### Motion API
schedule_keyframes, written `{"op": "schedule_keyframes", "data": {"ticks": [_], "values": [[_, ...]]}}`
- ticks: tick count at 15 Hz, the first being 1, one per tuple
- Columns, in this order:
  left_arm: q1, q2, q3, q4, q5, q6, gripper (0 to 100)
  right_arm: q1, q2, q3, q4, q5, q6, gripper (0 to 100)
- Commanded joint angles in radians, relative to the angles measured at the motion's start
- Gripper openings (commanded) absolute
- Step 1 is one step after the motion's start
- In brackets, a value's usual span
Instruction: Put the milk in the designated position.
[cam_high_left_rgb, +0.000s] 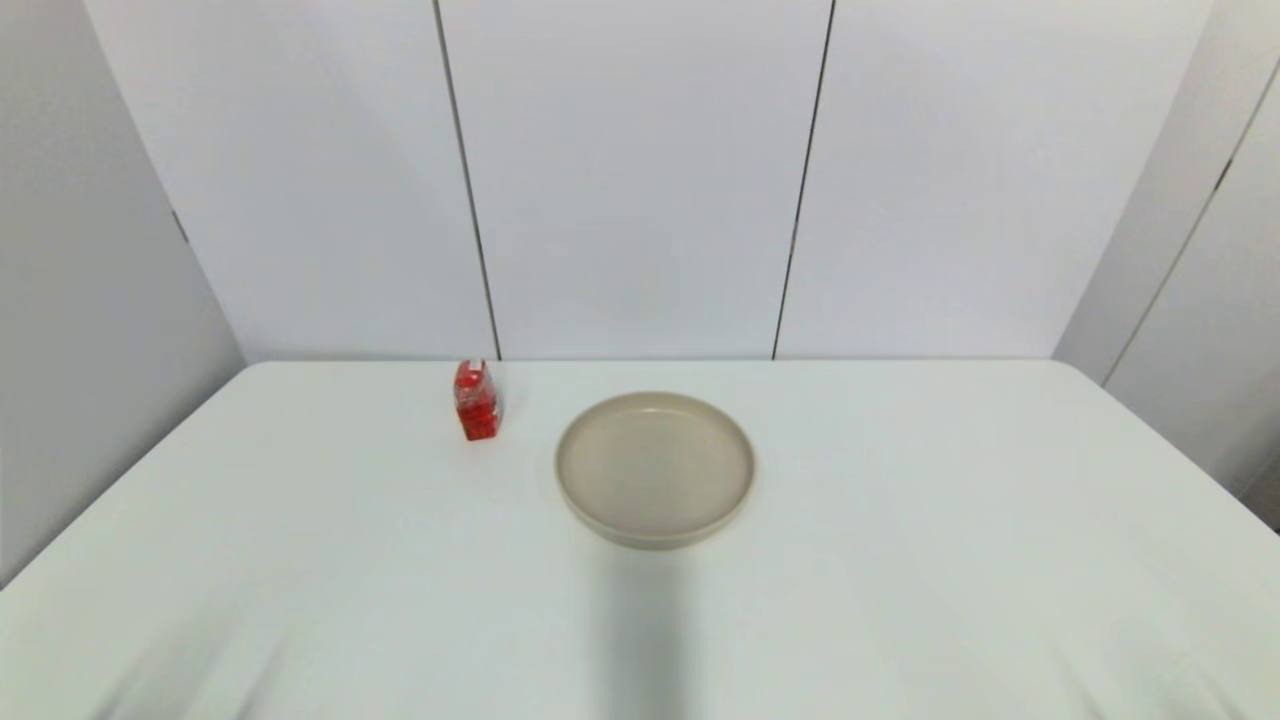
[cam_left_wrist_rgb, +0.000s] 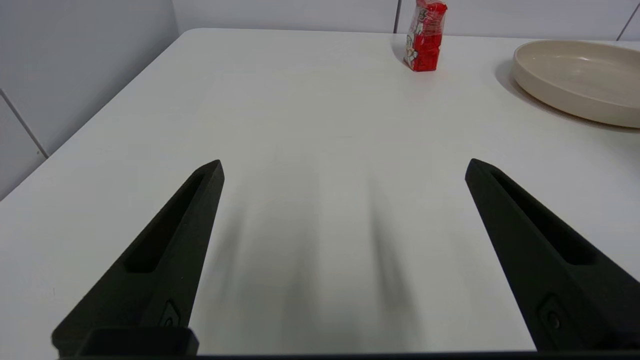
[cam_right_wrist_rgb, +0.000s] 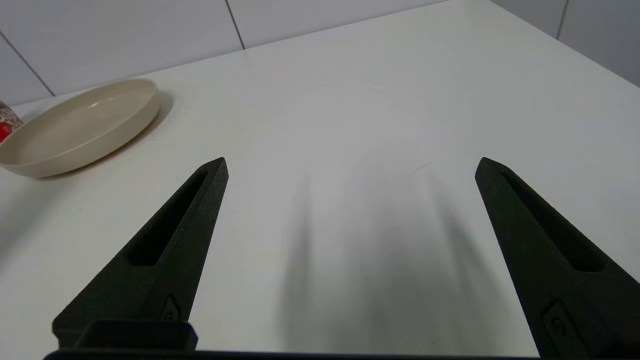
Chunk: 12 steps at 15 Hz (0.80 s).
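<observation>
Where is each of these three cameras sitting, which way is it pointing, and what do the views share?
Head view: from the robot's head, forward and down at the table; no arm shows.
Left wrist view: behind the open left gripper, low over the table, facing the milk and plate.
Right wrist view: behind the open right gripper, facing the plate, the milk cut off at the picture's edge.
Shared: all three show plate and milk, standing apart.
</observation>
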Motion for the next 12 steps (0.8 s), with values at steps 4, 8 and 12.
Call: {"op": "schedule_keyframes", "data": {"ticks": [4, 8, 12], "values": [[0.000, 0.001, 0.000, -0.001, 0.000, -0.001, 100, 0.000, 0.001, 0.000, 0.000, -0.001, 0.002, 100], [0.000, 0.001, 0.000, 0.000, 0.000, -0.001, 100, 0.000, 0.001, 0.000, 0.000, -0.001, 0.002, 100], [0.000, 0.001, 0.000, 0.000, 0.000, -0.001, 100, 0.000, 0.001, 0.000, 0.000, -0.001, 0.002, 100]]}}
